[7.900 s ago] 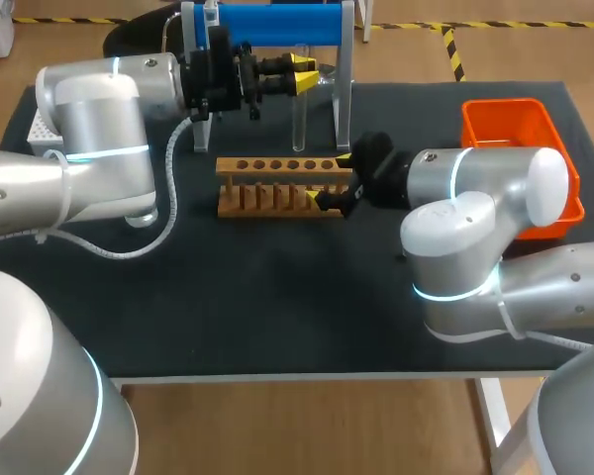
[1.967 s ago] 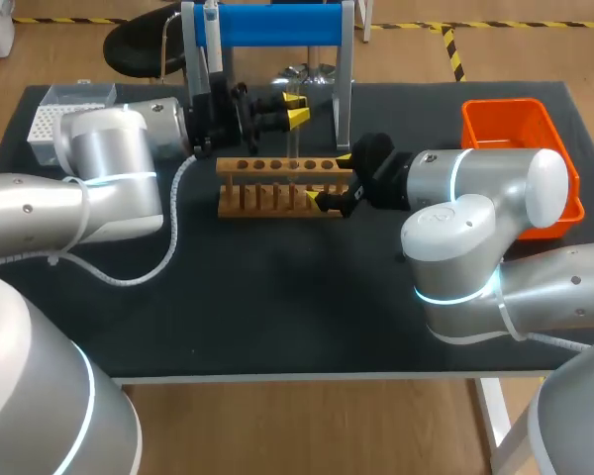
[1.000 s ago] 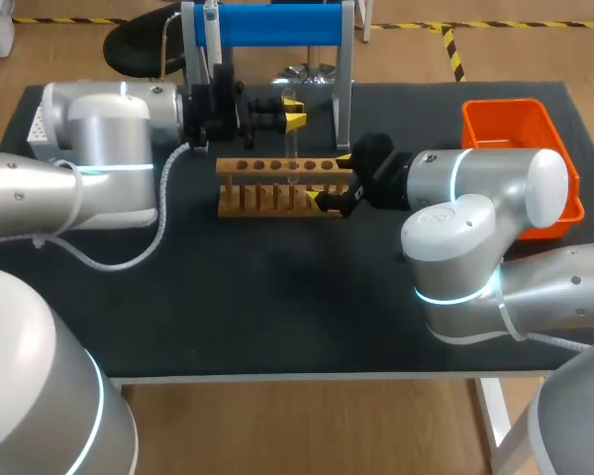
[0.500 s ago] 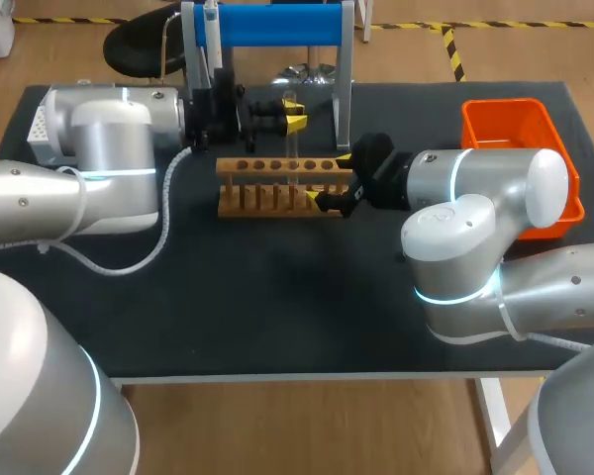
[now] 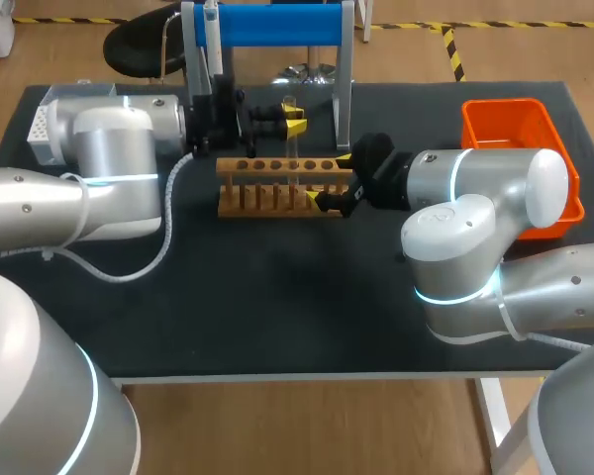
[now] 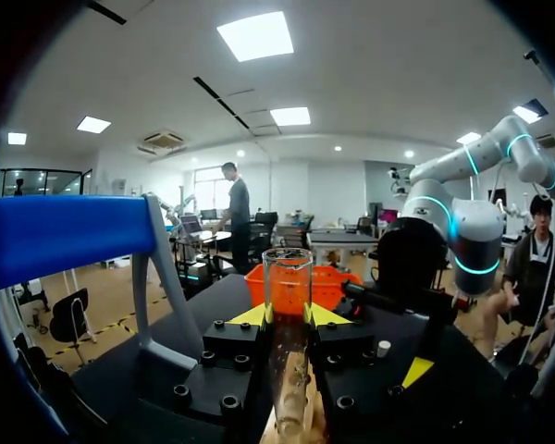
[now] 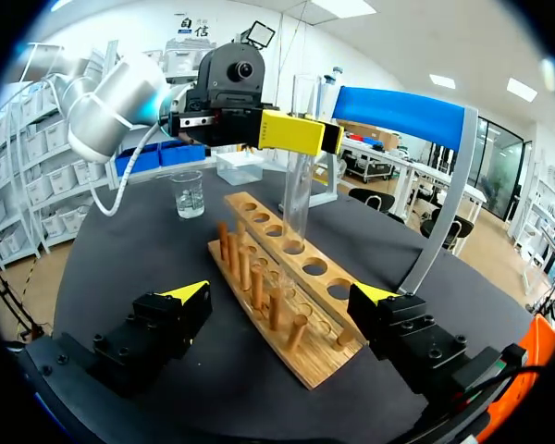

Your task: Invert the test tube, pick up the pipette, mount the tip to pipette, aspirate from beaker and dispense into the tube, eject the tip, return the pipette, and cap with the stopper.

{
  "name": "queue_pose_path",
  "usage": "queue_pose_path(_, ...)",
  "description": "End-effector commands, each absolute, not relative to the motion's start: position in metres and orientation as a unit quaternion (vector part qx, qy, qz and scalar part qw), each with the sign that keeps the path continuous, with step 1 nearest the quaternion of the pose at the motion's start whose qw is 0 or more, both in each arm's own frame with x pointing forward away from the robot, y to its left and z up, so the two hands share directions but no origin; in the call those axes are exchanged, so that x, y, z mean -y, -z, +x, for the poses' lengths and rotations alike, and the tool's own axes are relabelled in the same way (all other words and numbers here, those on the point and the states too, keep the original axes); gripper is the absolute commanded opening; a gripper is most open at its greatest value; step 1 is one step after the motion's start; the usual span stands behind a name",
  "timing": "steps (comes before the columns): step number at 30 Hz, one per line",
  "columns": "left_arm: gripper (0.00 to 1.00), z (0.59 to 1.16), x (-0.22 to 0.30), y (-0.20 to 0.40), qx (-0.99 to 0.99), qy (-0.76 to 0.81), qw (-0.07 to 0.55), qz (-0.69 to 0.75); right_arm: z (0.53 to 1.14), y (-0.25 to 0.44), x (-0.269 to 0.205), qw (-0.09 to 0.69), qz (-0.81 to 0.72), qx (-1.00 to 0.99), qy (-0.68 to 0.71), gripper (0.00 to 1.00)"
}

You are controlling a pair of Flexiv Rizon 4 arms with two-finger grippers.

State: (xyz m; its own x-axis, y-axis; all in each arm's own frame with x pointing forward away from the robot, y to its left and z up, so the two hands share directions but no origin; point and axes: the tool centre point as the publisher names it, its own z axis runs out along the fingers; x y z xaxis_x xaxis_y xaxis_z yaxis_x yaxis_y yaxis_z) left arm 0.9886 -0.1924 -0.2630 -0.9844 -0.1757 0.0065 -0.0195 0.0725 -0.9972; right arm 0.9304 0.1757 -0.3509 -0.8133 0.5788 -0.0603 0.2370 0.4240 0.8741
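Observation:
My left gripper (image 5: 295,125) is shut on a clear test tube (image 5: 291,139), held upright with its open mouth up. The tube (image 7: 299,176) stands over the wooden rack (image 5: 282,184), its lower end at one of the rack's holes (image 7: 294,246). In the left wrist view the tube (image 6: 288,305) rises between my yellow fingertips (image 6: 250,316). My right gripper (image 7: 279,305) is open, its fingers on either side of the rack's right end (image 7: 305,356). The pipette (image 5: 211,40) hangs on the blue stand (image 5: 277,25). A beaker (image 7: 187,194) sits beyond the rack.
An orange bin (image 5: 520,134) stands at the back right. A white tip box (image 5: 49,114) is at the back left, partly behind my left arm. A small white plug (image 6: 382,349), perhaps the stopper, lies on the black mat near my right arm.
My left gripper has sunk a little with the tube towards the rack. The right arm has not moved.

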Motion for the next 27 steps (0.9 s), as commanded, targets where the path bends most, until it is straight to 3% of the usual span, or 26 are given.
queue_pose_path(1, 0.00, 0.988, 0.193, 0.265, -0.730, 0.677, 0.059, -0.068, 0.930, 0.350, -0.175, 0.178, 0.247, -0.825, -0.476, 1.00)
queue_pose_path(27, 0.00, 0.991, 0.192, 0.277, -0.726, 0.682, 0.054, -0.071, 0.930, 0.350, -0.175, 0.178, 0.247, -0.825, -0.476, 1.00)
